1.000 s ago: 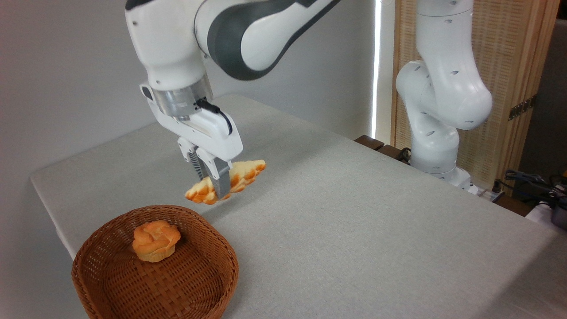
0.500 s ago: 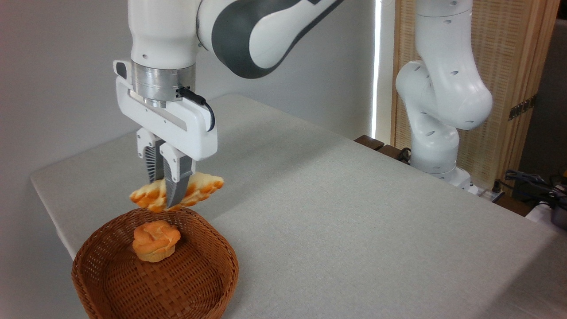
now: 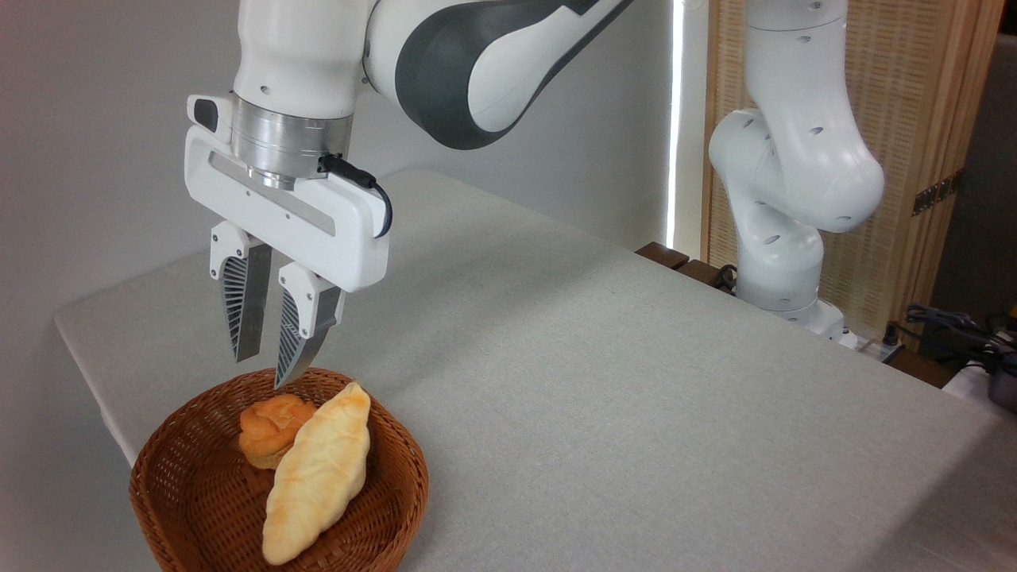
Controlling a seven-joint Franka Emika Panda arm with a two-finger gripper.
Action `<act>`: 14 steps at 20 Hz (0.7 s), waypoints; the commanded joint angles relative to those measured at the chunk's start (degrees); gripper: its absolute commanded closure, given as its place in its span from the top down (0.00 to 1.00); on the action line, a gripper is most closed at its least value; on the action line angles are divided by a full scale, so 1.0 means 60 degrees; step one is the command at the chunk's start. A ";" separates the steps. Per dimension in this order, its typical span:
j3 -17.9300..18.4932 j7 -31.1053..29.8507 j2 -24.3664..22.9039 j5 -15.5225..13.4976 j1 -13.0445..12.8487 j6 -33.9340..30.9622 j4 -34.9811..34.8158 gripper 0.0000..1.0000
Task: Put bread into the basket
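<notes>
The long pale golden bread (image 3: 318, 473) lies inside the reddish-brown wicker basket (image 3: 393, 492), its smooth underside up, stretching from the far rim to the near rim. It leans against a small round orange bun (image 3: 266, 425) in the basket. My gripper (image 3: 262, 371) hangs just above the basket's far rim, open, with nothing between its grey ribbed fingers (image 3: 302, 338).
The basket stands at the near left corner of the grey table (image 3: 636, 381), close to the table's edges. A second white robot arm rises at the far right, beside a wooden slatted screen (image 3: 914, 119) and some cables (image 3: 953, 330).
The gripper moved left over the basket, then opened and let go of the bread. The loaf dropped into the basket and turned over, pale side up.
</notes>
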 commanded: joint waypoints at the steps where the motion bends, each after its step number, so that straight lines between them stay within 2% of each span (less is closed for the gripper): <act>1: 0.0087 -0.0127 0.0074 -0.0130 -0.0043 -0.0017 0.0137 1.00; 3: 0.0088 -0.0025 0.0074 0.0016 -0.0043 -0.0308 0.0137 1.00; 6: 0.0073 0.0238 0.0059 0.0601 -0.0057 -0.0879 0.0166 1.00; 11: -0.0015 0.1014 -0.0029 0.1187 -0.0101 -0.2957 0.0254 1.00; 14: -0.0015 0.1396 -0.0117 0.1203 -0.0145 -0.3692 0.0269 1.00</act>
